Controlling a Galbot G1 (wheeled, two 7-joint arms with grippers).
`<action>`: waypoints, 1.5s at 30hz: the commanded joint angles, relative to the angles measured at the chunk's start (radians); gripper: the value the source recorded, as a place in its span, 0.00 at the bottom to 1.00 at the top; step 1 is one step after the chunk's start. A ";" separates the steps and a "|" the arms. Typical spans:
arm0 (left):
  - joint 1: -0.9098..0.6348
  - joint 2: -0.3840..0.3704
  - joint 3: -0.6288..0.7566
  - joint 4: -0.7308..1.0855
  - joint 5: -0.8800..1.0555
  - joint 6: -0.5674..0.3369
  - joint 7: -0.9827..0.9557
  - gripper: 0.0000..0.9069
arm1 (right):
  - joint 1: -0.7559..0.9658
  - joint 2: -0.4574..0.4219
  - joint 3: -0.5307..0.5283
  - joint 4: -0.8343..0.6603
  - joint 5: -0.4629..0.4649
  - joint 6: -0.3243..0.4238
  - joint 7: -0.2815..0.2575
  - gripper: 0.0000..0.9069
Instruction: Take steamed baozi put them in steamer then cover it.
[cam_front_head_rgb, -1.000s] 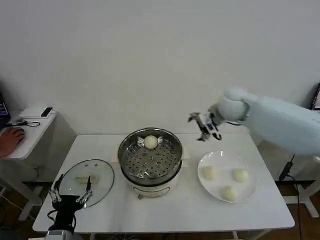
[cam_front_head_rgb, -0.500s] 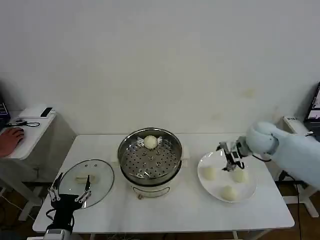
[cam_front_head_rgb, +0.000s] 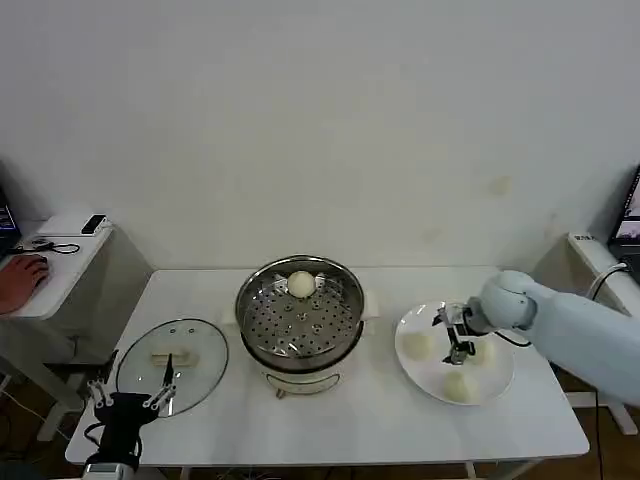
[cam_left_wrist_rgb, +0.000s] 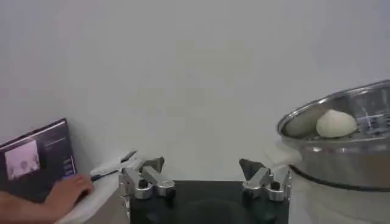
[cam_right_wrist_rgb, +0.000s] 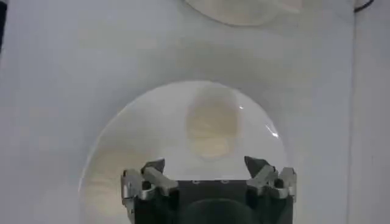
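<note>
One bun (cam_front_head_rgb: 301, 284) already sits at the far side of the steamer (cam_front_head_rgb: 300, 318), on its perforated tray, so the job looks to be at the second pick. The right gripper (cam_front_head_rgb: 455, 336) hangs low over the white plate (cam_front_head_rgb: 420, 373), fingers spread wide with nothing between them. In its wrist view a steamed baozi (cam_right_wrist_rgb: 211, 125) lies just ahead of the open fingertips, roughly centred in the gap. From the head view two more buns lie close by the gripper on the same plate: one (cam_front_head_rgb: 418, 345) away from the steamer and one (cam_front_head_rgb: 456, 385) nearer the table's front edge. The next move, I'd judge, is to drop a little further around the bun in front, close gently so the soft dough isn't squashed, then lift and carry it over to the steamer. The cover (cam_front_head_rgb: 172, 363) lies flat on the table to the left of the steamer, with the left gripper (cam_front_head_rgb: 128, 405) parked beside it, its fingers open and empty.
</note>
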 joint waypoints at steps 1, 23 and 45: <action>-0.006 0.002 -0.005 0.008 0.000 0.000 0.000 1.00 | -0.037 0.111 0.022 -0.110 -0.020 0.004 0.000 1.00; -0.014 -0.002 -0.005 0.017 0.001 0.000 -0.002 1.00 | -0.051 0.164 0.023 -0.174 -0.058 -0.024 0.001 0.73; -0.018 0.000 0.004 -0.001 0.000 0.002 -0.001 1.00 | 0.336 0.057 -0.052 -0.065 0.141 -0.061 -0.031 0.71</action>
